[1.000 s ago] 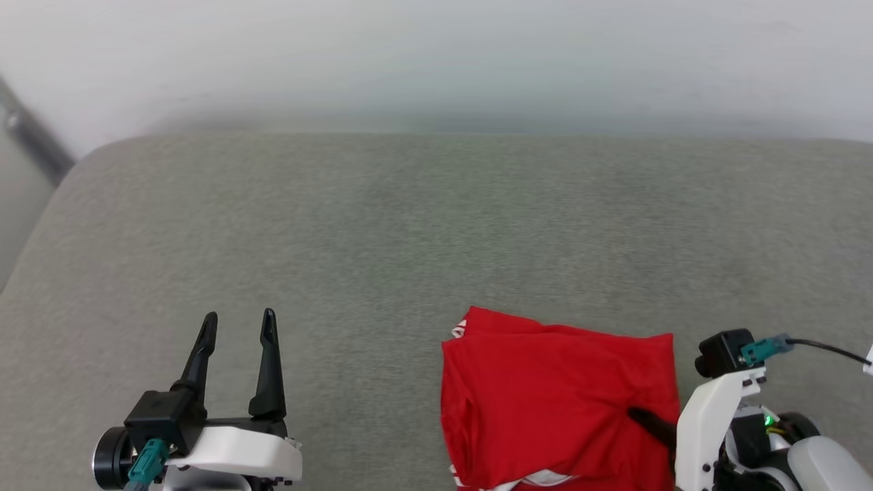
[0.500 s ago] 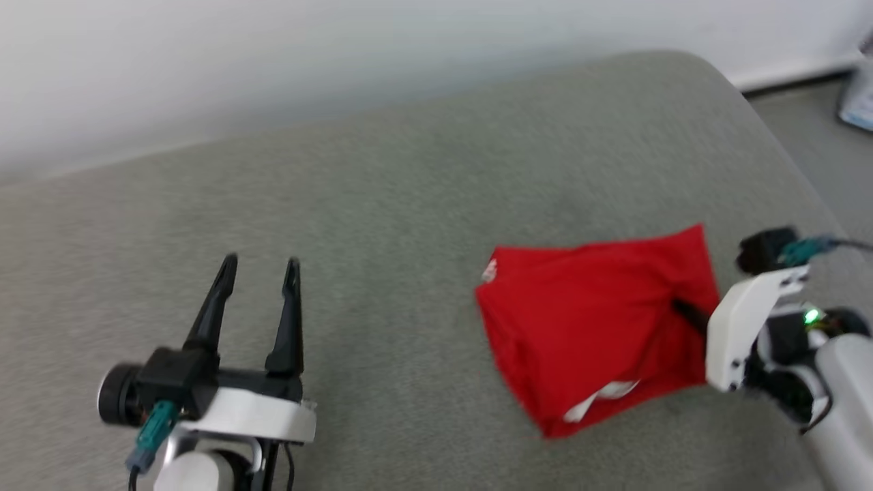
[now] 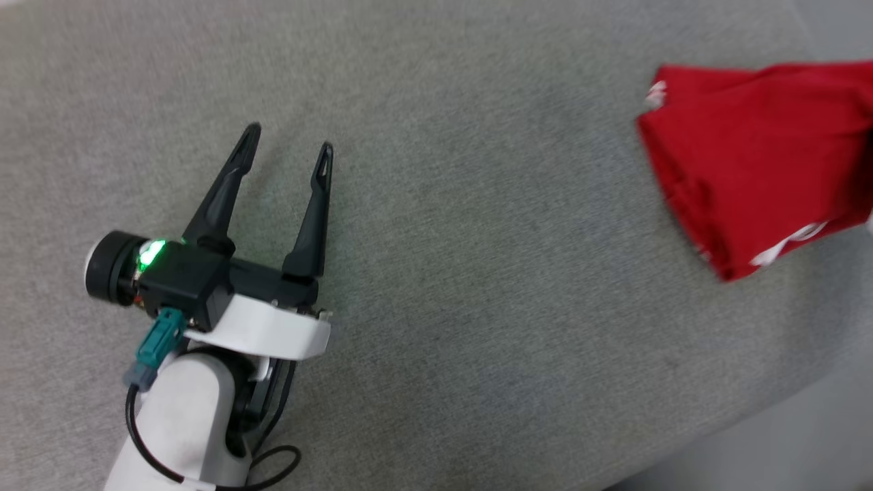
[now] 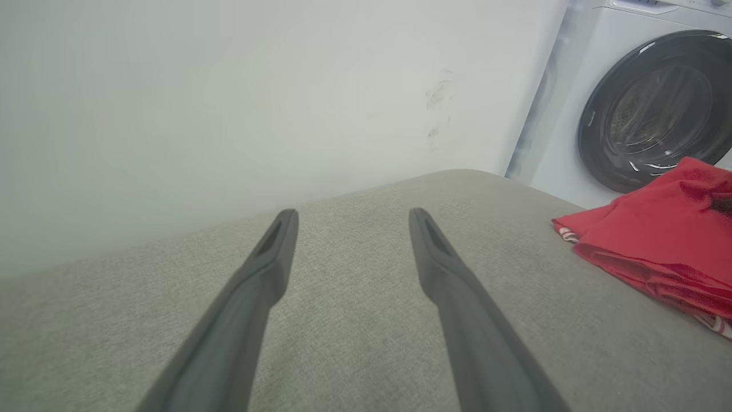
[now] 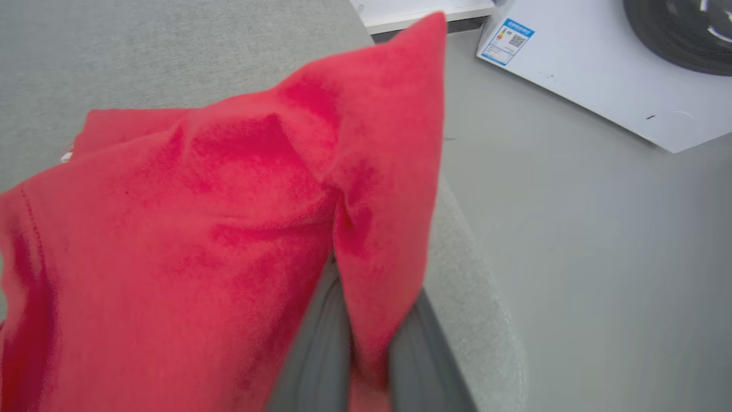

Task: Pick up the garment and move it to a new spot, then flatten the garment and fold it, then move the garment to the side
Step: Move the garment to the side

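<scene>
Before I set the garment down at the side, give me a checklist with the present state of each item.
1. Right gripper holds garment: ok, shut on a fold.
2. Garment folded: ok, a compact bundle.
3. Left gripper out of the way: ok, open and apart from the garment.
4. Garment wholly over the surface: cannot tell, the head view's frame cuts it off.
5. Margin to the edge: not ok, I judge; the surface's edge and the floor lie right beside the grip.
</scene>
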